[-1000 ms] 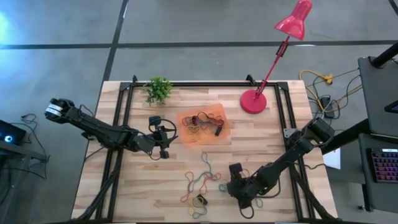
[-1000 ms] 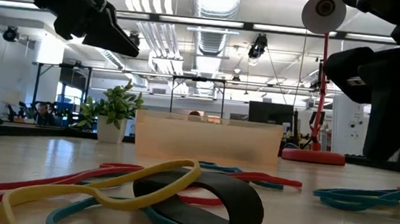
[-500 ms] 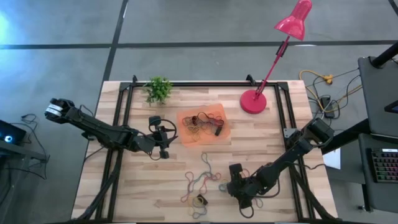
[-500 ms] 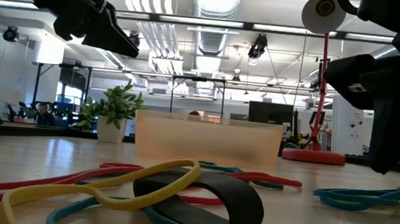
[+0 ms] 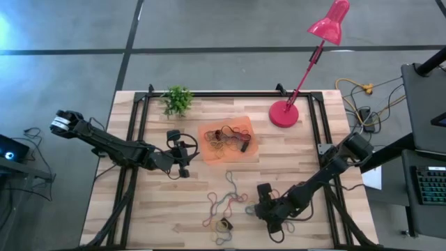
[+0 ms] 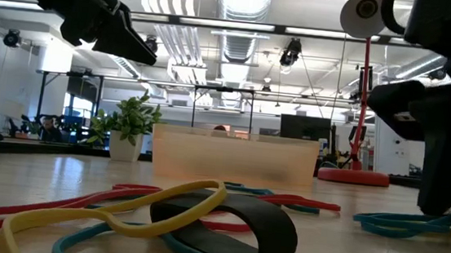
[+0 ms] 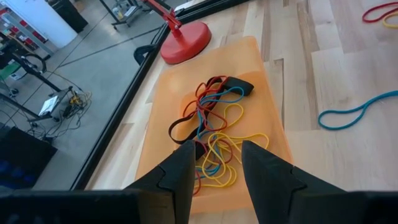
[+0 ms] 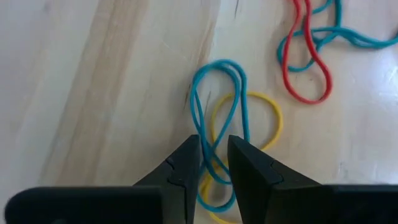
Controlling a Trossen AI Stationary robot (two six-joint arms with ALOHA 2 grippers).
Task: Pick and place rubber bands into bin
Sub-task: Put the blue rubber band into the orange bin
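Note:
The orange bin (image 5: 242, 155) sits mid-table and holds a tangle of rubber bands (image 5: 224, 137), also seen from the left wrist (image 7: 211, 134). More loose rubber bands (image 5: 226, 202) lie near the table's near edge. My left gripper (image 5: 185, 167) hovers open just left of the bin (image 7: 261, 81), touching nothing. My right gripper (image 5: 266, 210) is low over the table near the near edge. In its wrist view its narrowly open fingers (image 8: 214, 163) stand on either side of a blue band (image 8: 238, 93) that lies across a yellow band (image 8: 273, 118). My right gripper points down at the table with two strands of the blue band (image 8: 210, 149) running between its fingers (image 8: 186, 168). Whether the fingers touch the band or the table, I cannot tell.
A red lamp base (image 5: 283, 113) stands at the far right and a small potted plant (image 5: 177, 100) at the far left. Black frame rails run along the table's left, right and far sides. A red and a blue band (image 8: 308, 62) lie beyond the right gripper.
My right gripper has come down toward the table onto the blue and yellow bands; in the low view it now reaches the tabletop. The left arm has kept still.

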